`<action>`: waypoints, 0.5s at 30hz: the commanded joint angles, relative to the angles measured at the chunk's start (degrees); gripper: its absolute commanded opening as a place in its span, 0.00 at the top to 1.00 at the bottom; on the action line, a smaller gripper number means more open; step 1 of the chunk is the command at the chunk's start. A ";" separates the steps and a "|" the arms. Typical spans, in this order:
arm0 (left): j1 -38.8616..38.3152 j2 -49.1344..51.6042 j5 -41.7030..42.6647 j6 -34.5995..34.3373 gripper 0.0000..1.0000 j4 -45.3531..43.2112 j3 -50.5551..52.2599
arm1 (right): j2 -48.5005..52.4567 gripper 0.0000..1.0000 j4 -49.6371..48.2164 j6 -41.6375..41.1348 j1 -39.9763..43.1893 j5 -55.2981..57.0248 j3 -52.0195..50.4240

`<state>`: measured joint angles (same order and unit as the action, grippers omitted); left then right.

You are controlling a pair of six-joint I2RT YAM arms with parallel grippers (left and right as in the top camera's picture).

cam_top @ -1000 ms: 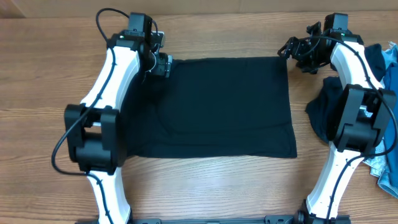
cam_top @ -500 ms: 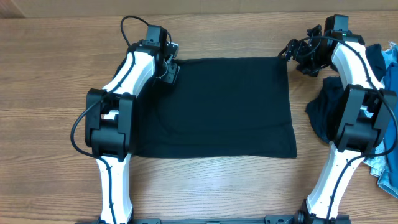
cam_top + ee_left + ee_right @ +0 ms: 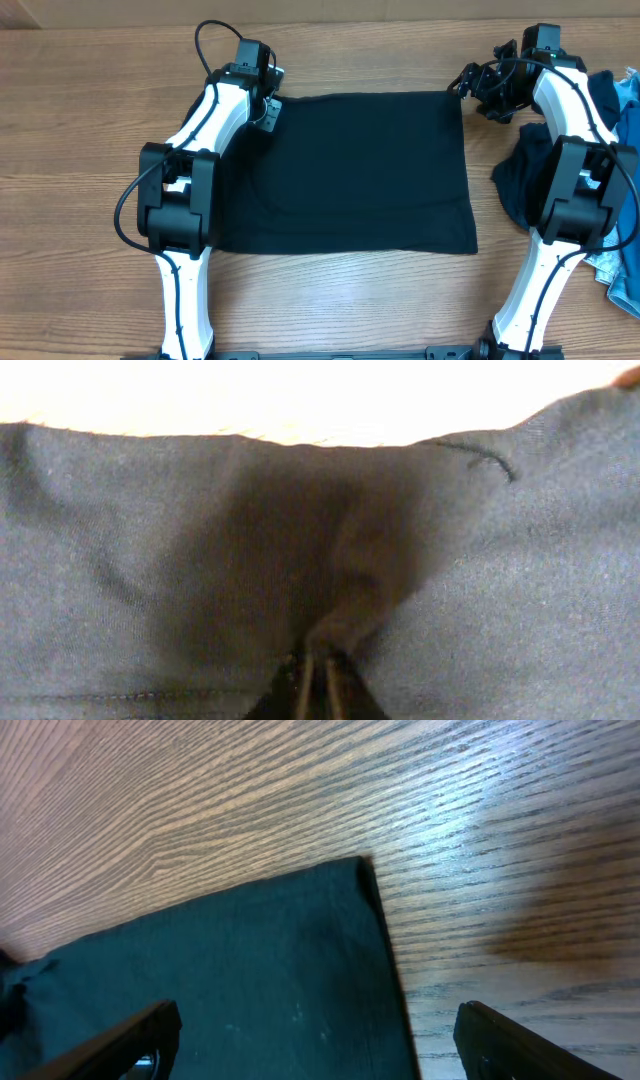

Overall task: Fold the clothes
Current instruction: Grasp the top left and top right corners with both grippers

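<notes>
One dark T-shirt (image 3: 360,170) is lying flat on the counter (image 3: 350,300). The left gripper (image 3: 268,112) is pinching its far left corner. The right gripper (image 3: 472,85) is hanging spread wide.

T-shirt (image 3: 360,170): near-black knit cloth, matt, soft.
Table (image 3: 80,120): wood grain, smooth, faint sheen.
Arm shells (image 3: 205,115): white plastic, glossy; joints black, matt.
Rumpled garment (image 3: 512,185): dark blue cloth, matt.
Denim (image 3: 628,290): pale blue cloth.

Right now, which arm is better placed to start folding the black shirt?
Left, probably. The left gripper is shut on a far corner of the shirt, pinching fabric; the right gripper hangs open over the other far corner, holding nothing.
</notes>
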<state>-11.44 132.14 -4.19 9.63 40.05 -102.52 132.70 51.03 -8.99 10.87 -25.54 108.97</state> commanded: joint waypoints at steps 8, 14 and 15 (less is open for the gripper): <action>-0.13 -6.08 -2.45 -0.59 0.96 3.78 -4.37 | -1.84 0.21 -2.23 7.04 0.24 -0.07 1.42; -0.39 -6.25 -2.40 -0.61 0.96 5.84 -4.37 | 0.13 0.16 -6.84 7.52 -1.18 -0.04 1.31; -0.50 -6.25 -2.38 -0.63 0.96 5.84 -4.37 | 0.94 0.16 -7.85 7.52 -1.29 -0.04 1.31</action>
<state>-11.44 127.50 -5.87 9.41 45.63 -105.67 132.70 45.04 -2.48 10.41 -25.47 108.97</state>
